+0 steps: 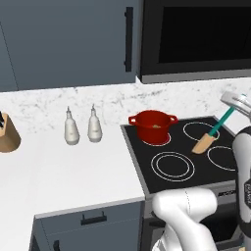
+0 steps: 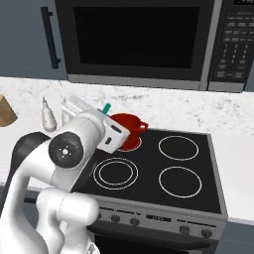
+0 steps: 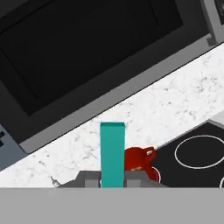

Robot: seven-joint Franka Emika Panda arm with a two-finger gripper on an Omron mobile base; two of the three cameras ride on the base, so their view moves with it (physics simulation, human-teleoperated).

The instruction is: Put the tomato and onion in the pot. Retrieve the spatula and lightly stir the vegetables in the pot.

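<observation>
The red pot (image 1: 153, 126) sits on the back left burner of the stove (image 1: 147, 171); it also shows in the right base view (image 2: 130, 123) and the hand view (image 3: 138, 159). A pale bit shows inside it, but the tomato and onion are hidden from me. My gripper (image 1: 228, 112) is shut on the teal handle of the spatula (image 1: 215, 130). The spatula slants down in front of the stove's left side, nearer me than the pot and clear of it, with its pale orange head (image 1: 203, 144) lowest. In the hand view the handle (image 3: 112, 151) stands up between my fingertips (image 3: 89, 179).
Two white bottles (image 1: 72, 128) (image 1: 94, 126) stand on the counter left of the stove, and a knife block (image 1: 7, 133) sits at the far left. The microwave (image 2: 139, 39) hangs over the stove. My own arm (image 2: 74, 149) blocks much of the stove's left side in the right base view.
</observation>
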